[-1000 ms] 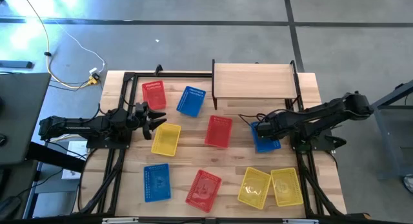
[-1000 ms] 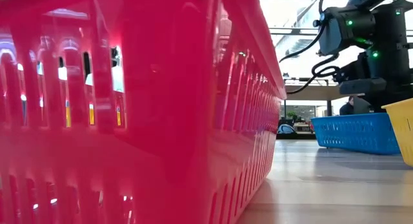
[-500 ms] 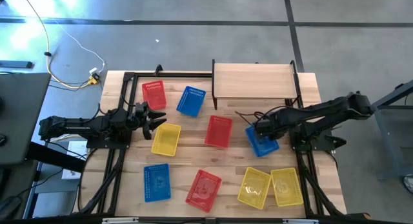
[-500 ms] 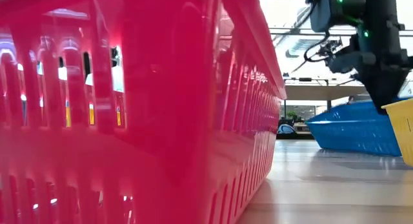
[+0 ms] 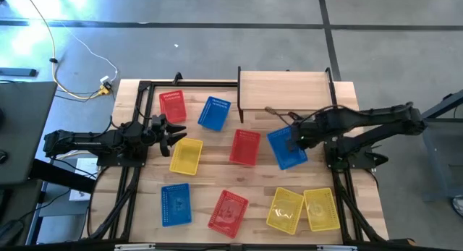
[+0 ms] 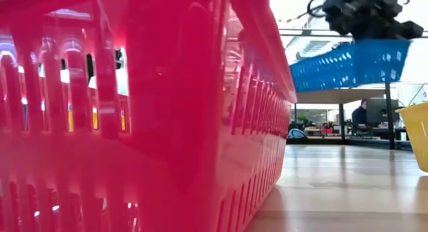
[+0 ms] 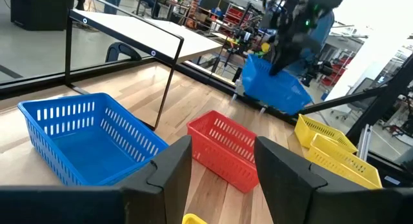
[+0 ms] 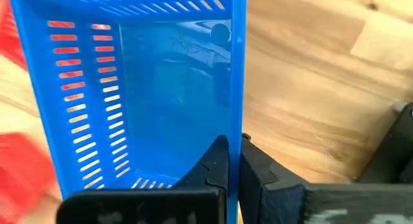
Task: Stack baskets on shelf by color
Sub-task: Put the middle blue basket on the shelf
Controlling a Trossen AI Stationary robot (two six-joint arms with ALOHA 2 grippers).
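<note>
A blue basket (image 5: 286, 147) hangs in the air in front of the shelf (image 5: 284, 90), tilted, its thin rim wall pinched between the closed fingers of the right gripper (image 5: 299, 137). In the low view this basket (image 6: 348, 63) floats clear above the tabletop, and in the right wrist view the two dark fingertips (image 8: 222, 161) meet on its edge (image 8: 237, 69).

Nine baskets show in all, three of each colour. The other two blue ones are the basket (image 5: 214, 113) just left of the shelf and the one (image 5: 175, 204) near the front left of the table. The red ones are a basket (image 5: 172, 105) at the back left, one (image 5: 244, 147) in the middle beside the lifted blue basket, and one (image 5: 228, 210) at the front. One yellow basket (image 5: 186, 155) lies just in front of the left gripper (image 5: 176, 132); two more (image 5: 285, 210) (image 5: 320, 209) sit touching at the front right.

The shelf top is bare wood. The left gripper rests low over the left side of the table (image 5: 376, 207), its fingers (image 7: 169, 169) spread apart and holding nothing.
</note>
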